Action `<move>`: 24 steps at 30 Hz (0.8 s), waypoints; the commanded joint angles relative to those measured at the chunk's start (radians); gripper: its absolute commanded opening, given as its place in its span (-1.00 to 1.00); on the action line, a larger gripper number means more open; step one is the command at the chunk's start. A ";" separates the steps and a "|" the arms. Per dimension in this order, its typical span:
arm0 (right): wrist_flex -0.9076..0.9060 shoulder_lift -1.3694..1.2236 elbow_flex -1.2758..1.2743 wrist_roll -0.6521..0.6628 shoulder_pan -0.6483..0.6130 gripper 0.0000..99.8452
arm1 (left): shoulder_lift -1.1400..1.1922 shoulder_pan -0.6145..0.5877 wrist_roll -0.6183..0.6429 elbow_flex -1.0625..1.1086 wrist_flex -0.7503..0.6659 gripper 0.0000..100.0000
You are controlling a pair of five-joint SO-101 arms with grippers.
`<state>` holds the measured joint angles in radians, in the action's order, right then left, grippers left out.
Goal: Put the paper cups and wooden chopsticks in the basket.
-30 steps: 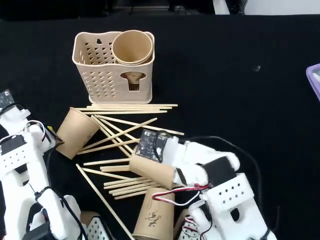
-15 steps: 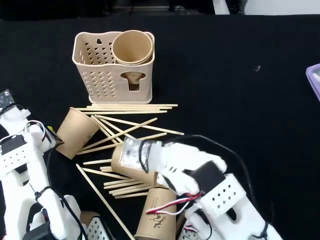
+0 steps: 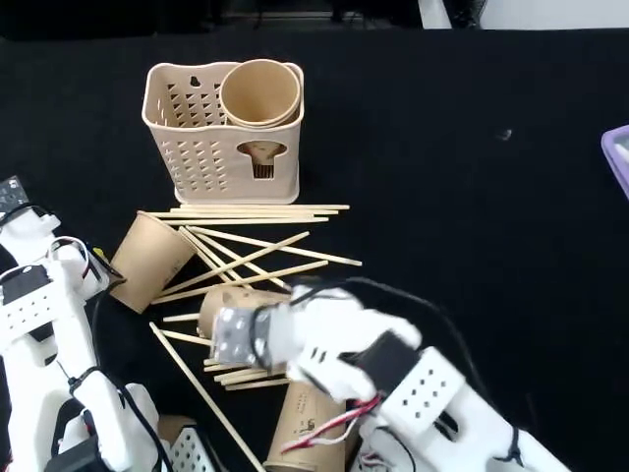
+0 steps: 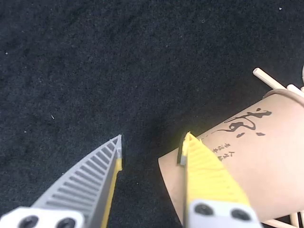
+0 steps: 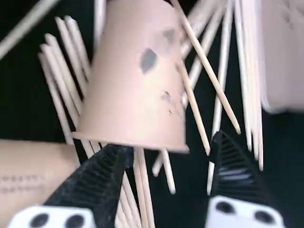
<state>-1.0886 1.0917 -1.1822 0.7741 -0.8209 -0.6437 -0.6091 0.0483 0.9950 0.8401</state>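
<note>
Right arm (image 3: 393,374) sweeps left over the chopstick pile, and 1 loose cup shifts with it.

Right gripper (image 5: 173,142) has its jaws wide with nothing between them. The shifted cup (image 3: 231,303) lies on its side on the wooden chopsticks (image 3: 246,246), wide end just ahead of the fingertips, so this looks like a nudge, not a carry; my read is it's lining up a grasp. Left arm hasn't moved. Left gripper (image 4: 152,137) is also spread and empty, 1 finger beside the printed cup (image 4: 247,156). Basket (image 3: 197,147) is unchanged, with stacked cups (image 3: 260,90) in 1 compartment. Side cup (image 3: 147,261) is still out and so are all the chopsticks, so most of the task remains.
</note>
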 commanded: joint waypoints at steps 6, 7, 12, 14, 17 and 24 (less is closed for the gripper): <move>0.097 0.015 -0.033 -0.011 -0.060 -0.55 | -0.018 -0.010 0.008 -0.004 -0.011 -0.58; 0.092 0.015 -0.025 -0.011 -0.058 -0.59 | -0.018 -0.010 0.006 -0.004 -0.011 -0.58; 0.021 0.016 0.093 -0.098 -0.041 -0.98 | -0.020 -0.010 0.006 -0.004 -0.011 -0.58; -0.034 0.016 0.174 -0.155 -0.026 -0.98 | -0.020 -0.010 0.006 -0.004 -0.011 -0.58; -0.126 0.016 0.292 -0.219 0.005 -0.98 | -0.020 -0.010 0.006 -0.004 -0.012 -0.58; -0.224 0.002 0.636 -0.315 0.298 -0.98 | -0.017 -0.010 0.006 -0.004 -0.012 -0.58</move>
<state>-1.3004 1.0917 -0.7296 0.5117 -0.6598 -0.6437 -0.6091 0.0483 0.9950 0.8401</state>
